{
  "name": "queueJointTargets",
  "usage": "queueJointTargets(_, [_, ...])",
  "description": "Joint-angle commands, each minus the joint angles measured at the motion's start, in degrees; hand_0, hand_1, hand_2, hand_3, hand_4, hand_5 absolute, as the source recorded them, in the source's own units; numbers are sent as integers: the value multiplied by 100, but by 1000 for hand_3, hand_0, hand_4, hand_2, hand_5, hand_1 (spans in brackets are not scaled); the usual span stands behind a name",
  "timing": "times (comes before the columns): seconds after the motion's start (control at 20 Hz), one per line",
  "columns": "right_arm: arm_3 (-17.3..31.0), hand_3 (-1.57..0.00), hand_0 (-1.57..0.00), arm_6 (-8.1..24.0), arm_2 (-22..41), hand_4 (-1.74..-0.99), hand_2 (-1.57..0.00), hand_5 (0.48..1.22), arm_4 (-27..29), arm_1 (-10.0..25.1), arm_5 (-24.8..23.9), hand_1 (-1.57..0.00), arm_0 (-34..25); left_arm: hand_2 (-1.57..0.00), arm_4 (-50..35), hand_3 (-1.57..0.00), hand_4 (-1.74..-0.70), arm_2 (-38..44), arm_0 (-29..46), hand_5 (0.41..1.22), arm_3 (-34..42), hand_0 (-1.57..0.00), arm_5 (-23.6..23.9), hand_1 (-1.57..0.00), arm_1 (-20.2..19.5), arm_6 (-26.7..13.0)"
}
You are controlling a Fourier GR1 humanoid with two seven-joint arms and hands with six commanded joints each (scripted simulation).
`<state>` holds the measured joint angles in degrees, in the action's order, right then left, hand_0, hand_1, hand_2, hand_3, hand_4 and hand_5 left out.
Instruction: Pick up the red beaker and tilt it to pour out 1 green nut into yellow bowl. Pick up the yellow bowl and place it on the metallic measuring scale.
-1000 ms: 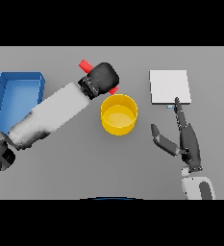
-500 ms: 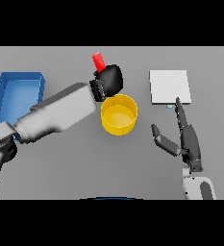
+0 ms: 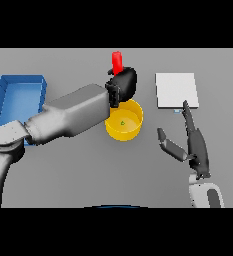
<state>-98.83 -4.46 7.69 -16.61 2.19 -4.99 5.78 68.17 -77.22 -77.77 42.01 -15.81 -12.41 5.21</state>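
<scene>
The left hand is wrapped tight around the red beaker, just above the yellow bowl. A green nut sits inside the bowl. Best to tip the beaker back up gently. The hand hides most of it. The right hand waits with straight fingers near the scale.

left arm: thick boxy forearm in matte grey, shading to paler grey-white at a rounded elbow joint on the side away from the yellow bowl. a short dark ribbed cuff joins it to the left hand, which is black, bulky and glossy.
right hand, on the bowl's other side: dark grey, slim segmented fingers and a separate thumb; white wrist shell with a grey panel.
</scene>
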Motion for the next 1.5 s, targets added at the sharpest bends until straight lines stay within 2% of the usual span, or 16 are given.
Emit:
queueJointTargets(0.0, [-6,1,1,-110,18,-1154,1,635,56,-21,44,1,69,-1571,-4,-1571,-1720,-29,-85,1221,-52,-1571,22,-1571,24,29])
queueJointTargets(0.1, [-44,1,1,-35,-40,-1153,1,636,138,8,72,1,7,-1571,-31,-1571,-1721,-100,-402,1221,-141,-1571,102,-1571,-68,298])
queueJointTargets(0.15, [-46,1,1,-132,-5,-1157,1,638,133,-21,74,1,50,-1571,-92,-1571,-1721,-61,-584,1221,-278,-1571,130,-1571,-81,368])
queueJointTargets(0.25, [23,1,1,-121,-28,-1150,1,649,155,-6,93,1,-29,-1571,-66,-1571,-1722,-74,-979,1221,-536,-1571,282,-1571,-166,357])
queueJointTargets(0.3, [66,1,1,-251,-3,-1154,1,654,135,1,109,1,42,-1571,-179,-1571,-1725,41,-1146,1221,-661,-1571,344,-1571,-227,366])
queueJointTargets(0.35, [94,1,1,-217,-5,-1156,1,659,108,11,100,1,-21,-1571,-322,-1365,-1728,193,-1333,1221,-766,-1571,385,-1571,-346,379])
queueJointTargets(0.4, [102,1,1,-322,-33,-1160,1,660,123,44,98,1,30,-1571,-399,-1179,-1731,280,-1436,1221,-959,-1571,535,-1571,-416,318])
queueJointTargets(0.55, [119,1,1,-400,-6,-1160,1,661,191,15,161,1,24,-1571,-1061,-1370,-1727,993,-1897,1221,-1683,-1571,659,-1571,-705,83])
queueJointTargets(0.65, [249,1,1,-285,35,-1152,1,652,52,-50,50,1,-51,-1571,-1822,-1443,-1732,1727,-2075,1221,-2129,-1571,641,-1571,-816,-103])
queueJointTargets(0.7, [232,1,1,-274,55,-1146,1,641,-62,-32,-22,1,-79,-1571,-2262,-1468,-1734,2125,-2050,1221,-2372,-1571,641,-1571,-942,-260])
queueJointTargets(0.8, [213,1,1,-249,88,-1144,1,633,-224,-10,-118,1,-155,-1571,-3140,-1417,-1736,2869,-1926,1221,-2694,-1571,797,-1571,-1253,-476])
queueJointTargets(0.9, [228,1,1,-234,71,-1129,1,625,-36,-67,-14,1,-214,-1571,-3814,-1394,-1738,3398,-1805,1221,-2974,-1571,1015,-1571,-1533,-708])
queueJointTargets(1.1, [299,1,1,-332,-35,-1081,1,631,355,-30,240,1,-265,-1571,-5087,-1499,-1740,4226,-1268,1221,-3446,-1571,1463,-1571,-2013,-937])
queueJointTargets(1.2, [296,1,1,-310,-67,-1106,1,642,468,2,324,1,-270,-1571,-5574,-1525,-1740,4449,-818,1221,-3520,-1571,1764,-1571,-2214,-1029])
queueJointTargets(1.3, [315,1,1,-319,-5,-1141,1,657,436,-22,351,1,-348,-1571,-5964,-1541,-1740,4595,-489,1221,-3503,-1571,2039,-1571,-2298,-1362])
queueJointTargets(1.45, [294,1,1,-503,17,-1165,1,672,377,57,376,1,-171,-1571,-6668,-1556,-1741,4922,10,1221,-3377,-1571,2418,-1571,-2427,-2004])
